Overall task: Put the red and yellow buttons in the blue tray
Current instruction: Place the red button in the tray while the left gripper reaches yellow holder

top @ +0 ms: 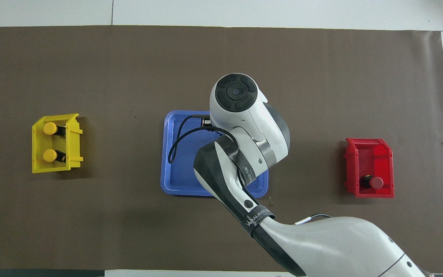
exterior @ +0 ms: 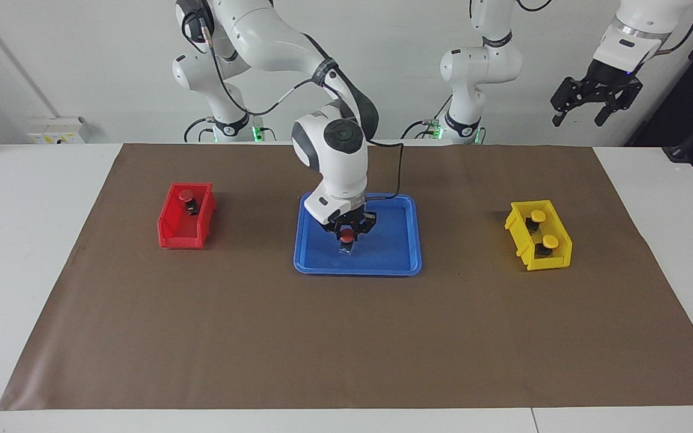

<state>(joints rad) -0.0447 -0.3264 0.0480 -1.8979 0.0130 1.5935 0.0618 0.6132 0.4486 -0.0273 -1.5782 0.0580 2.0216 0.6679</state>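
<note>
So here's where you're at: your right gripper [exterior: 347, 239] is up above the blue tray [exterior: 403, 264], clamped tight on a red button [exterior: 347, 228]. The red cap sits right at the fingertips with its black body hanging below, which makes sense, since gripping it upright means it should land standing on the tray floor and not roll. I can't tell from the facing view whether the body is touching the floor yet. From overhead the arm covers most of the tray, so you get nothing useful there.

The other red button [exterior: 186, 195] sits in the red bin [exterior: 181, 236] toward the right arm's end of the table. Both yellow buttons [exterior: 538, 216] sit in the yellow bin [exterior: 527, 246] toward the left arm's end, one nearer the robots than the other [exterior: 550, 242]. Each colour is parked on the side of the arm that can reach it easily, tray in the middle for both.

Your left gripper [exterior: 595, 108] waits up high, past the yellow bin's end of the table, fingers spread wide and empty, well out of the way.

My guess: one of four is nearly done, and the lowering and release are what's left.
</note>
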